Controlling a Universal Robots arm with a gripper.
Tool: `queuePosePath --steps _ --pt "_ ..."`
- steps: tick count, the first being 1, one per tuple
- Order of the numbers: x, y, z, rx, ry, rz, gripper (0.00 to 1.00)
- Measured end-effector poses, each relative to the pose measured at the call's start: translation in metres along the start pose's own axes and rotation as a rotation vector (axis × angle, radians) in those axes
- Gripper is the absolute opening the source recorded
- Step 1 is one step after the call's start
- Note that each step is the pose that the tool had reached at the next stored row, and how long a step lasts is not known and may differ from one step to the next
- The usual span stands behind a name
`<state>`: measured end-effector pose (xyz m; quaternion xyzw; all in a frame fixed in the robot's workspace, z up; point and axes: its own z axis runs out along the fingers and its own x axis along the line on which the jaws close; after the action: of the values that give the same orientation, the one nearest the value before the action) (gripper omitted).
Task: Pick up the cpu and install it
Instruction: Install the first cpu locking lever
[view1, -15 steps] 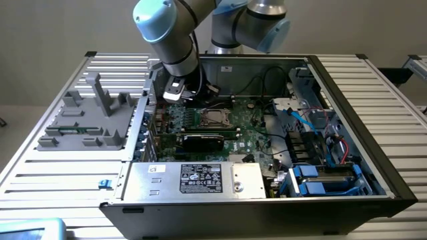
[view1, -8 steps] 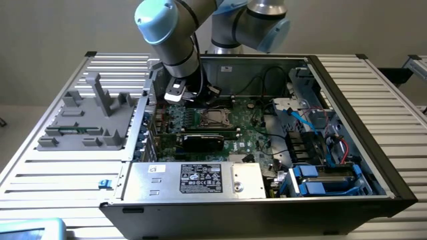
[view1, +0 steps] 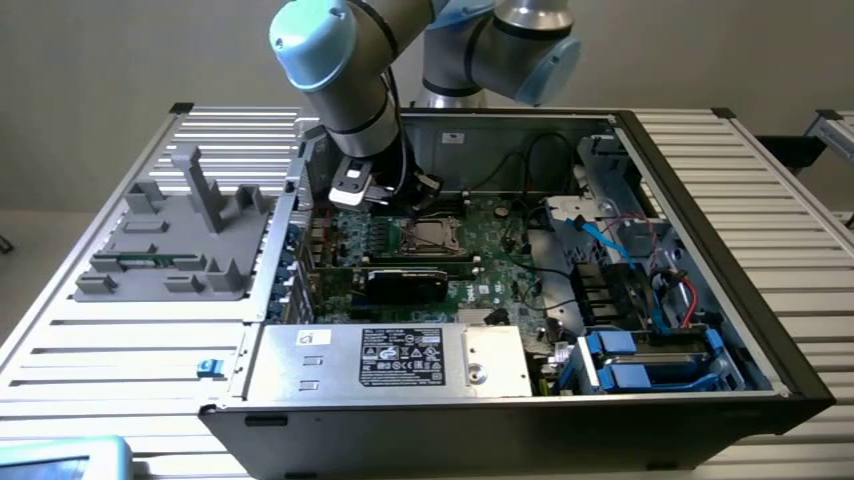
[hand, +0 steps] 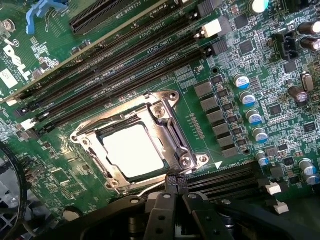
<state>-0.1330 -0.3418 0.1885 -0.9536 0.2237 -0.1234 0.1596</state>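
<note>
The cpu, a pale shiny square, lies flat inside the black socket with its metal frame on the green motherboard. In the exterior view the cpu shows as a small tan square in the middle of the open computer case. My gripper hangs just over the socket's edge, beside the cpu, with its two dark fingers pressed together and nothing between them. In the exterior view my gripper reaches down into the case just to the left of the socket.
Long black memory slots run beside the socket, and a row of capacitors stands on its other side. A black card and the power supply lie nearer the camera. A grey fixture stands outside the case on the exterior view's left.
</note>
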Motion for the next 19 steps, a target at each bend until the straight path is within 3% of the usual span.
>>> queuePosePath --steps 7,13,19 --pt "-0.01 0.0009 -0.0153 0.0004 -0.0001 0.0 0.11" --pt "-0.015 -0.0005 -0.0162 0.0017 0.003 -0.001 0.11" --pt "-0.016 -0.0025 -0.0149 0.0084 0.0152 -0.005 0.11"
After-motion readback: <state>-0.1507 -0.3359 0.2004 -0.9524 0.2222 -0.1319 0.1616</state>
